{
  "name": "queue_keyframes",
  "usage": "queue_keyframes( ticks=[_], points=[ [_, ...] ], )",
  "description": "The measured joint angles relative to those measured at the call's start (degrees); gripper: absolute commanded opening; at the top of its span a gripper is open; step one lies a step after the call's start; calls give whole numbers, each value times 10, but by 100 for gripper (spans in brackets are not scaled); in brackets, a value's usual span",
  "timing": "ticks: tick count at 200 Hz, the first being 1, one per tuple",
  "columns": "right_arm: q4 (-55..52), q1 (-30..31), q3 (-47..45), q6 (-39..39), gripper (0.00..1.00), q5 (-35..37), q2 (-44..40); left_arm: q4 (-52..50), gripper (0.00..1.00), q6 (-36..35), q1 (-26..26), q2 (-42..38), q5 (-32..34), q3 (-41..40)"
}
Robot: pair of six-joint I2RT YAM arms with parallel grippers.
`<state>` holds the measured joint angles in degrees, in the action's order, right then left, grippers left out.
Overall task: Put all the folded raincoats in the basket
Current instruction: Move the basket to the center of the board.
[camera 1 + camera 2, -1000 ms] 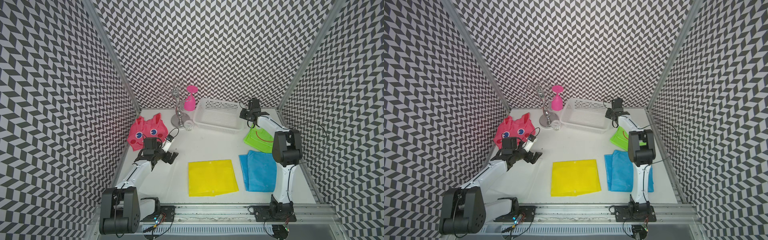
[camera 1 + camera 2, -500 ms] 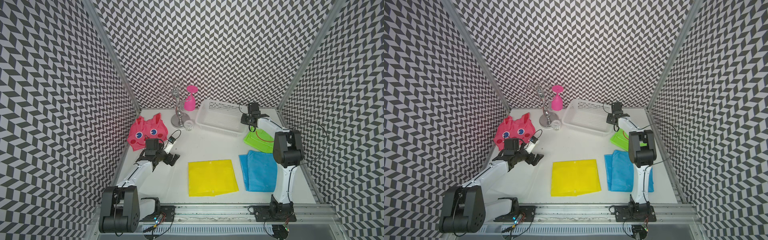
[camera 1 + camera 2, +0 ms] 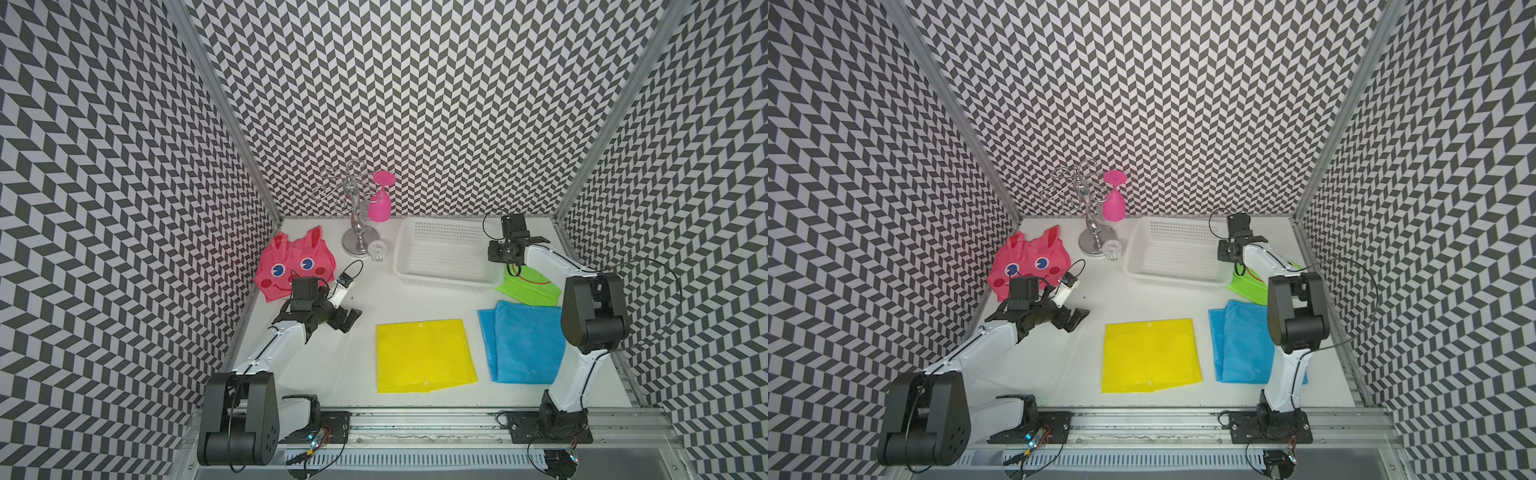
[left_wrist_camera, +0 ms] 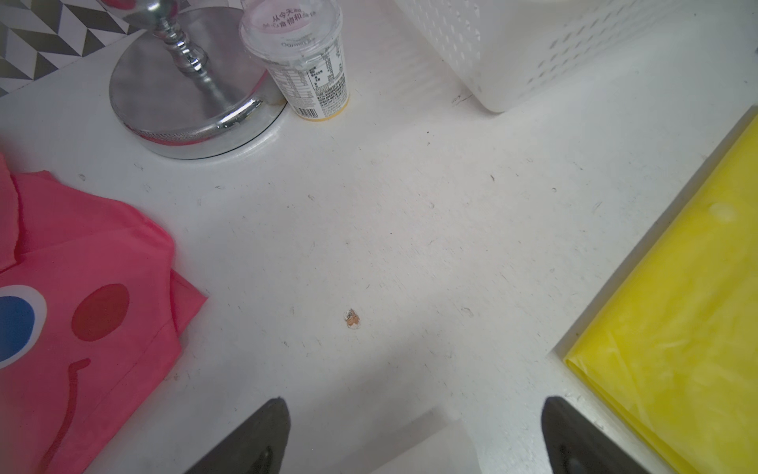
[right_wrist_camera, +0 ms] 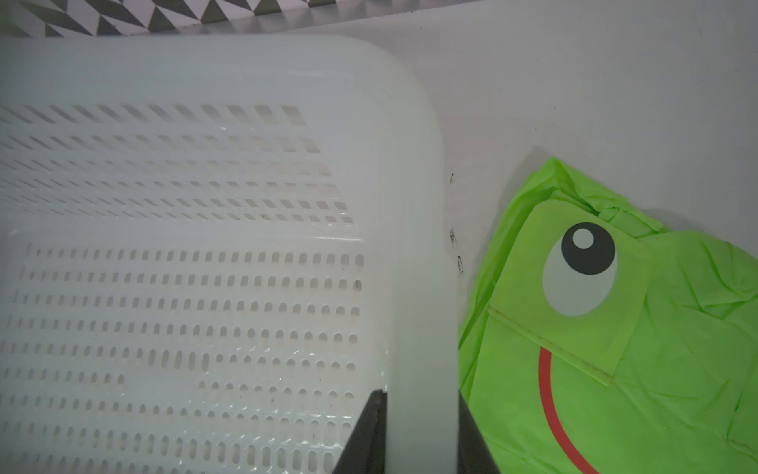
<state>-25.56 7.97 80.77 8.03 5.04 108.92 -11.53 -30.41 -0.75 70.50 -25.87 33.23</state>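
The white basket [image 3: 440, 283] [image 3: 1171, 281] stands at the back of the table with nothing in it. My right gripper [image 3: 497, 258] [image 3: 1225, 254] is shut on its right rim; in the right wrist view the rim [image 5: 422, 246] runs between the two fingers of the gripper [image 5: 422, 396]. A folded green raincoat [image 3: 530, 286] [image 5: 615, 328] lies just right of the basket. Folded yellow [image 3: 424, 353] and blue [image 3: 523, 340] raincoats lie near the front, and a pink one [image 3: 291, 266] at the left. My left gripper [image 3: 347, 318] [image 4: 414, 400] hangs open over the corner of a whitish folded thing lying between the pink and yellow raincoats.
A silver stand [image 3: 357, 232] with a pink glass [image 3: 379, 205] hanging on it stands at the back, left of the basket. A small sealed cup [image 3: 377, 249] [image 4: 303, 53] sits against the stand's base. Patterned walls close in three sides.
My right gripper closed onto the basket's right rim and drew that end a little toward the front. The left gripper drifted slightly forward and stayed open.
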Motion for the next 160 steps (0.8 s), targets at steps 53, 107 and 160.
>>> queue_keyframes(
  ticks=[53, 107, 160],
  points=[
    [-10, 67, -2, -43, 25, -5, -4, -5, 99, -2, 0, -4, -14, 0],
    [-28, 87, -3, -55, 32, -40, -3, -7, 99, -2, 0, -4, -20, 0],
    [-27, 91, -3, -24, 44, -83, -3, -8, 100, -3, 0, -5, -21, 0]
  ],
)
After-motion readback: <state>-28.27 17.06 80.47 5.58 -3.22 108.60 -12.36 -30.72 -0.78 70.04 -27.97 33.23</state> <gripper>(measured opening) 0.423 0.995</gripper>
